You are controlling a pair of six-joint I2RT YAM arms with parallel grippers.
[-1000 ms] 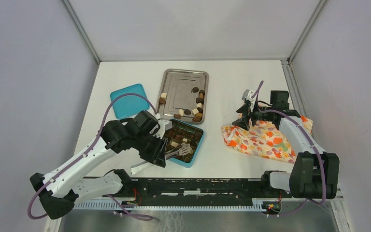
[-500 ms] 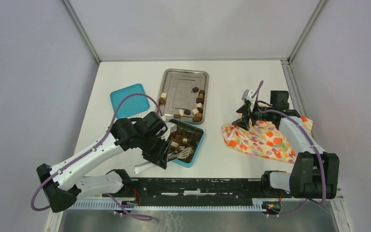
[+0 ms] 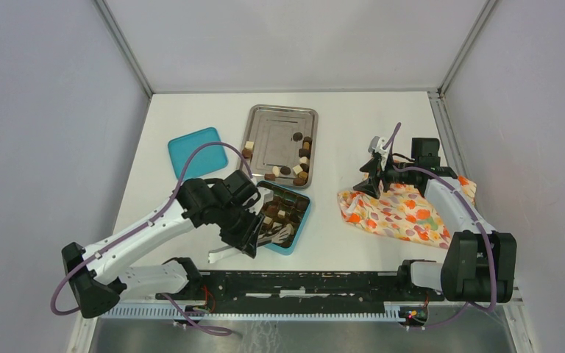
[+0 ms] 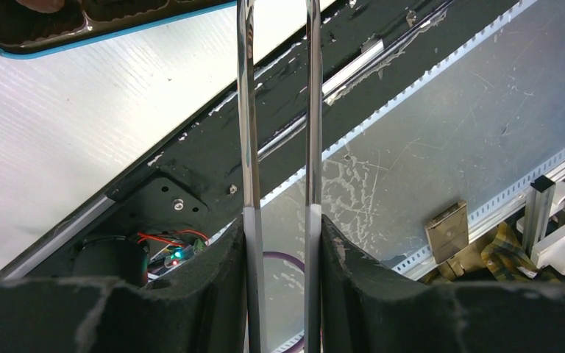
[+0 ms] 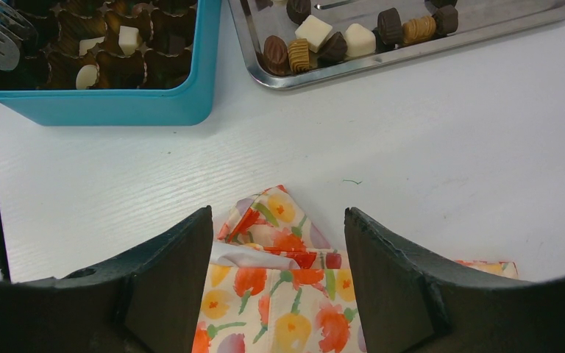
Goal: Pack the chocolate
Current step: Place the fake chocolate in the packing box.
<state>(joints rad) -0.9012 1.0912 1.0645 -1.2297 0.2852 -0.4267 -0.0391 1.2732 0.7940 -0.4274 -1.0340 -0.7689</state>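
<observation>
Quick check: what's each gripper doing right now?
Left gripper: closed on the tongs.
Right gripper: open, holding nothing, above the cloth.

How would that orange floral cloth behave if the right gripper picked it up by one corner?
Probably floppy: the cloth lies in soft folds, so it would likely drape and unfold. It looks thin, so likely light. A push would probably bunch it rather than slide it whole.
</observation>
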